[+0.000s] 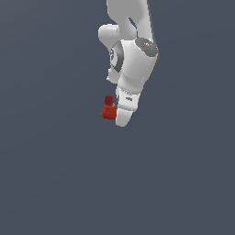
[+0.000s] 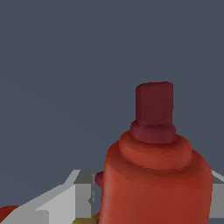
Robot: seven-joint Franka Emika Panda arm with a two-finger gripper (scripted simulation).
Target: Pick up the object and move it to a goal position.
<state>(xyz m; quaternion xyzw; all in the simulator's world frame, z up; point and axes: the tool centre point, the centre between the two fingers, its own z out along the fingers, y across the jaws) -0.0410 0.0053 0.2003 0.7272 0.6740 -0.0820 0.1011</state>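
Setting: a flat, uniform slate-grey backdrop [image 1: 50, 174] fills both views; no edge or horizon shows.
Arm: the white Panda arm [image 1: 133, 55] descends from the top of the exterior view, wrist bent, pointing downward.
Gripper: the gripper [image 1: 120, 115] sits at the arm's low end; its grey fingers [image 2: 65, 199] flank the load, jaws open around it.
Object: the red-orange object [image 1: 108, 109], darker stub upright, pokes out toward the exterior view's left, looming large in the wrist view.
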